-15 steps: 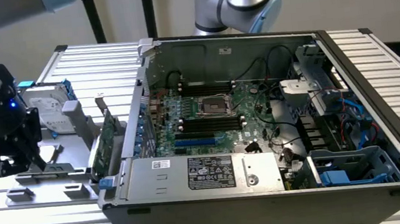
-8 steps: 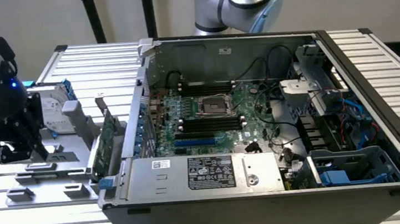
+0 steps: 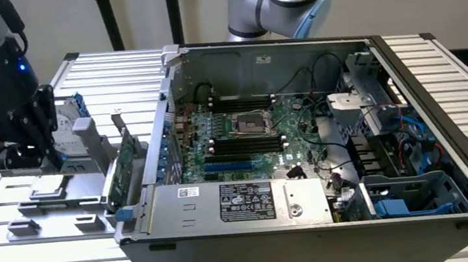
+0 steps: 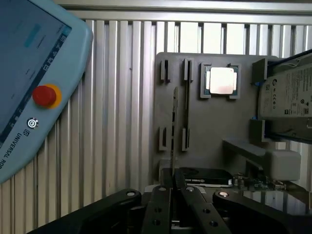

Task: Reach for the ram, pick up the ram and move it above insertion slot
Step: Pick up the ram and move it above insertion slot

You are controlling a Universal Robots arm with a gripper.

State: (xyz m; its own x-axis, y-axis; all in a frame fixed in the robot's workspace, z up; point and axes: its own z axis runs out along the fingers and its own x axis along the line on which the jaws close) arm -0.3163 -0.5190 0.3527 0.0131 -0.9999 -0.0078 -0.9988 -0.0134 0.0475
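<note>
Now the jaws pinch the thin ram (image 4: pixel 174 122).

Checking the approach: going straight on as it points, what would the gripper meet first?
Most likely the grey fixture plate right ahead of the gripper; how close they are is unclear.

Ext. cam: raised, angled down, mid-range, takes in the ribbed worktop (image 3: pixel 436 70) & open PC case (image 3: pixel 272 247). Wrist cam: close, looks straight down past tool (image 4: pixel 175 192), ram (image 4: pixel 174 122) edge-on. Both share grey fixture plate (image 4: pixel 214 122), at the exterior view's left.
</note>
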